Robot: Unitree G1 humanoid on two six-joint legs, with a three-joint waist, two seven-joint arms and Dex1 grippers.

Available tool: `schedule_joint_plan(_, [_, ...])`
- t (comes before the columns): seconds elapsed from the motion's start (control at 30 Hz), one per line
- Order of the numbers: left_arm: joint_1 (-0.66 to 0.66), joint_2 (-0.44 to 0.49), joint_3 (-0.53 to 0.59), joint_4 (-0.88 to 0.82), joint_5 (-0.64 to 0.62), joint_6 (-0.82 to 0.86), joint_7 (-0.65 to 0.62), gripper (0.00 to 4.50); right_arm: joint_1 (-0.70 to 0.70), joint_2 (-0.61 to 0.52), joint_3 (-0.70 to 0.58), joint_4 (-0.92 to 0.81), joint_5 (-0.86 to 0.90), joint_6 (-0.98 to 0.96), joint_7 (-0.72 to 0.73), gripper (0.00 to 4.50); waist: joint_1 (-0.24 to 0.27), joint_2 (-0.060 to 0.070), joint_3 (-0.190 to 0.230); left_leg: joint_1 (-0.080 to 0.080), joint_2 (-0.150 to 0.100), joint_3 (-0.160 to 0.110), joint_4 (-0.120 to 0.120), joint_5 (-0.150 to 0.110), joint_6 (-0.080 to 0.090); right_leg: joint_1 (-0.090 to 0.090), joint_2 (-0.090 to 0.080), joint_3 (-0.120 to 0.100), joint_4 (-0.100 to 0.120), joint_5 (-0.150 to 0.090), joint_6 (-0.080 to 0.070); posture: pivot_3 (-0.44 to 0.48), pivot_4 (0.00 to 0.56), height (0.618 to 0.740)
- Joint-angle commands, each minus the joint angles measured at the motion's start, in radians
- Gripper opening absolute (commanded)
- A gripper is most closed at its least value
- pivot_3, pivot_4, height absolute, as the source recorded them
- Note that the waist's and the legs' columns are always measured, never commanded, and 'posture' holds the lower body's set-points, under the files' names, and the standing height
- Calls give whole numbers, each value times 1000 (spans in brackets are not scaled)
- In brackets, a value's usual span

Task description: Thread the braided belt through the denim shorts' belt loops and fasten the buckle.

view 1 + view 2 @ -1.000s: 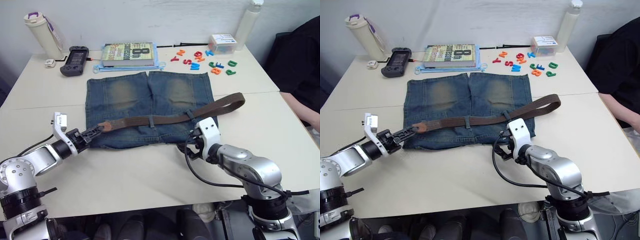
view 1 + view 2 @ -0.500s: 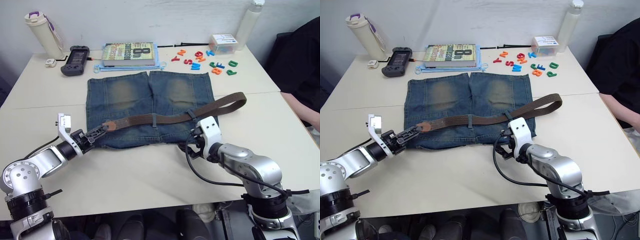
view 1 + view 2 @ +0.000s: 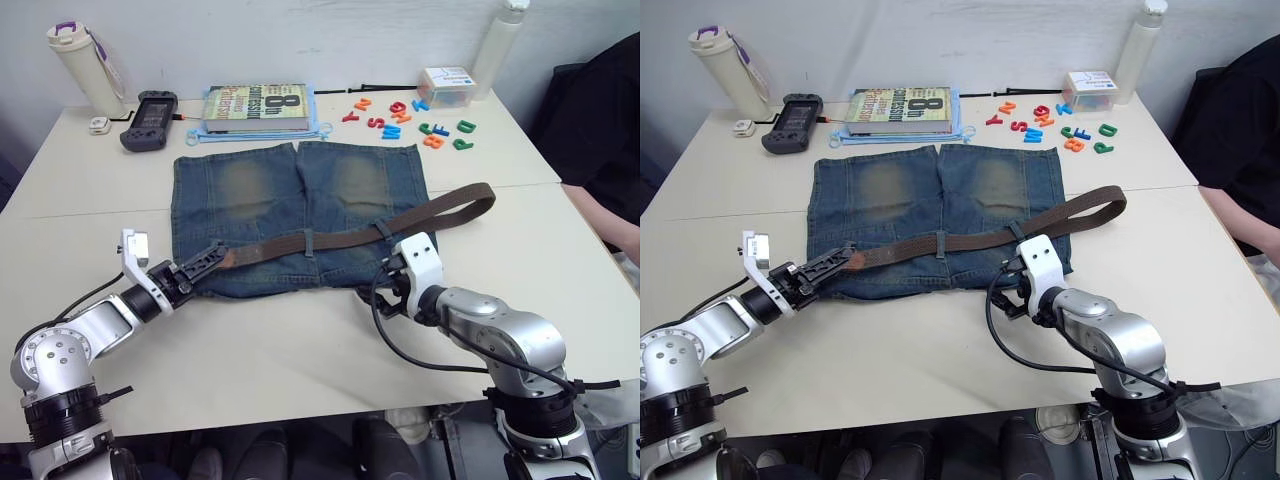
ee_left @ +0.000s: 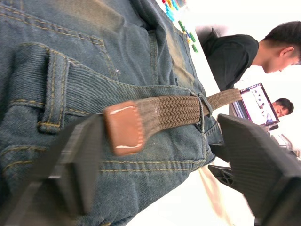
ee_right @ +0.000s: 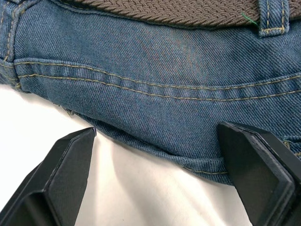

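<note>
Lying flat mid-table, the denim shorts [image 3: 298, 215] have their waistband toward the near edge and legs toward the far edge. The braided belt [image 3: 350, 235] runs along the waistband, passing under two belt loops [image 3: 309, 241], one mid-waist and one further right; its free length arcs off the shorts toward the table's right edge. The buckle end could not be made out. The tan tip [image 4: 123, 128] sits just short of the leftmost loop [image 4: 52, 92], not through it.

Left gripper [image 3: 203, 266]: over the shorts' near-left corner, fingers apart, tan tip between them; contact with the tip not resolvable. Right gripper [image 5: 169, 155]: at the near waistband hem on the right side, fingers spread wide, nothing held.

Far edge of table [image 3: 300, 340]: book [image 3: 257, 106], coloured letters [image 3: 410, 120], two bottles, black handheld device [image 3: 149, 120].
</note>
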Motion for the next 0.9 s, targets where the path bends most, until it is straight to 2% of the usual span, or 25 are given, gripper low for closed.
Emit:
schedule_joint_plan(0.03, [3, 18, 16, -52, -22, -24, -12, 4438, -7, -17, -25, -33, -11, 4, 2, 4500, 0, 0, 0, 0, 0, 0, 0, 0, 0, 0, 0, 0, 0, 0, 0, 0, 150, 740])
schedule_joint_plan(0.27, [10, 61, 29, -89, -33, -36, -36, 4438, -6, -31, -23, -58, -10, -4, 8, 4500, 0, 1, 1, 0, 0, 0, -1, -1, 0, 0, 0, 0, -1, 0, 0, 0, 150, 740])
schedule_joint_plan(0.57, [10, 25, -21, -96, -29, -31, -20, 4438, -28, -13, -35, -68, -6, -5, 3, 4500, -1, 1, 2, -1, 0, 0, -1, -1, 0, 0, 0, 0, -3, 0, 0, 0, 150, 740])
schedule_joint_plan(0.77, [-8, 63, 10, -5, 6, -66, -30, 4438, -17, -12, -38, -74, -9, -1, 0, 4500, -2, 1, 2, -1, 1, 0, -2, -1, 0, -1, 1, 0, -4, 0, 0, 0, 150, 740])
schedule_joint_plan(0.9, [3, 91, -17, 31, 54, -96, -64, 4438, -11, -6, -34, -77, -11, 0, -4, 4500, -1, 2, 2, -1, 1, 0, -3, -1, 0, -1, 1, 0, -5, 0, 0, 0, 150, 740])
